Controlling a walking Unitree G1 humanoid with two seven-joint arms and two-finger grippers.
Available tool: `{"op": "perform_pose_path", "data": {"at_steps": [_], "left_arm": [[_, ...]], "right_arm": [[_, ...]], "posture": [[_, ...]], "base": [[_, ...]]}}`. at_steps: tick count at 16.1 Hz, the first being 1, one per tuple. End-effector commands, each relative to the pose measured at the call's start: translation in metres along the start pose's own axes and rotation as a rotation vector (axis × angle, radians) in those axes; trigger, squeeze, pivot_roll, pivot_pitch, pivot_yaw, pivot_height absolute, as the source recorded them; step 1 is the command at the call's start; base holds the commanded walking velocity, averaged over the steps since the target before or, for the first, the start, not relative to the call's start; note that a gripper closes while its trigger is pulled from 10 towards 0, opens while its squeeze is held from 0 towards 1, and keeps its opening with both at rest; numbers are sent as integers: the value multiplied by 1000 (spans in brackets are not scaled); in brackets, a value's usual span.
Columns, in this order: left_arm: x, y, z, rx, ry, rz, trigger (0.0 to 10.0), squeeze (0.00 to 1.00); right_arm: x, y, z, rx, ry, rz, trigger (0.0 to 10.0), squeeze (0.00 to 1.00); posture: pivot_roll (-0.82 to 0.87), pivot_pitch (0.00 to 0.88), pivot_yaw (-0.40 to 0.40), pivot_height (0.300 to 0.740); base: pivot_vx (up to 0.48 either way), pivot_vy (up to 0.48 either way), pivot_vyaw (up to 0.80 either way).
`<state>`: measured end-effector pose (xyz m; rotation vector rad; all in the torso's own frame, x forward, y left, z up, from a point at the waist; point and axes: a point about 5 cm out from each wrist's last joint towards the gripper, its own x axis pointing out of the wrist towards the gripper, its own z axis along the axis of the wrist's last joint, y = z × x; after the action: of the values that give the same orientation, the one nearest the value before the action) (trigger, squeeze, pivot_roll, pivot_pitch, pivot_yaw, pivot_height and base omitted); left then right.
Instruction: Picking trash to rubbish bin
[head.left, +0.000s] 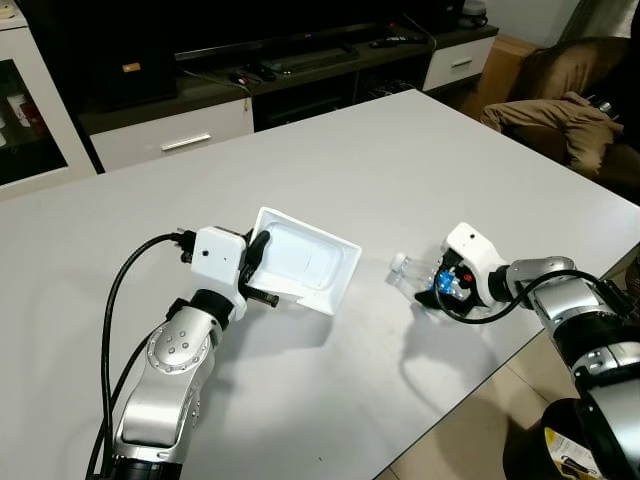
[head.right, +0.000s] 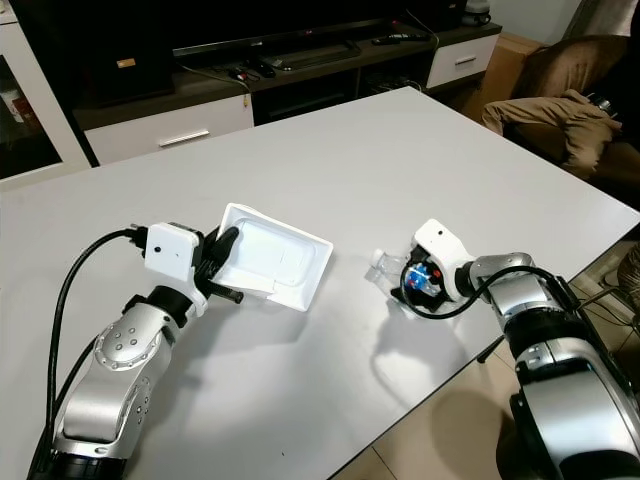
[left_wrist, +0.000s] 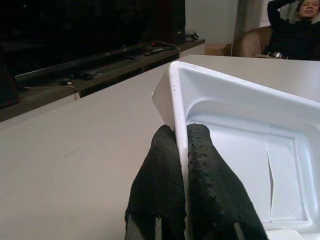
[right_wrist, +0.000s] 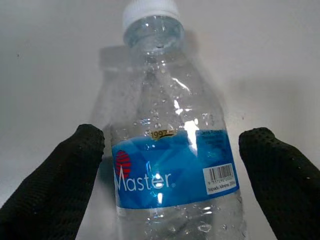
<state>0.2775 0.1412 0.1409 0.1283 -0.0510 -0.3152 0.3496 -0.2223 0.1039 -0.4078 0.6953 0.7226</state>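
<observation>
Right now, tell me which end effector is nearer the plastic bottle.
Right. The right end effector straddles the plastic bottle, fingers open either side. The left end effector pinches the white foam tray beside it.

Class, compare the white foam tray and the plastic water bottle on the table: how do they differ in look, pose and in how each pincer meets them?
The foam tray is opaque white and open; the bottle is clear with a blue label and white cap.
The tray is tilted up off the table; the bottle lies on its side.
The left pincer is shut on the tray's rim; the right pincer is open, one finger on each side of the bottle.
Both look empty.
</observation>
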Motion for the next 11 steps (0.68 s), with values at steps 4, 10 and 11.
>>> {"op": "perform_pose_path", "data": {"at_steps": [4,10,11], "left_arm": [[1,0,4,13,-8,0,10000,0],[4,-4,4,12,-7,-20,10000,0],[6,-5,4,6,-6,-20,10000,0]], "right_arm": [[-5,-8,5,36,13,-15,0,0],[-3,-5,8,73,0,4,0,0],[-5,-8,11,97,-32,3,0,0]], "posture": [[-93,0,-41,740],[-96,0,-30,740],[-101,0,-32,740]], "base": [[0,0,0],[0,0,0],[0,0,0]]}}
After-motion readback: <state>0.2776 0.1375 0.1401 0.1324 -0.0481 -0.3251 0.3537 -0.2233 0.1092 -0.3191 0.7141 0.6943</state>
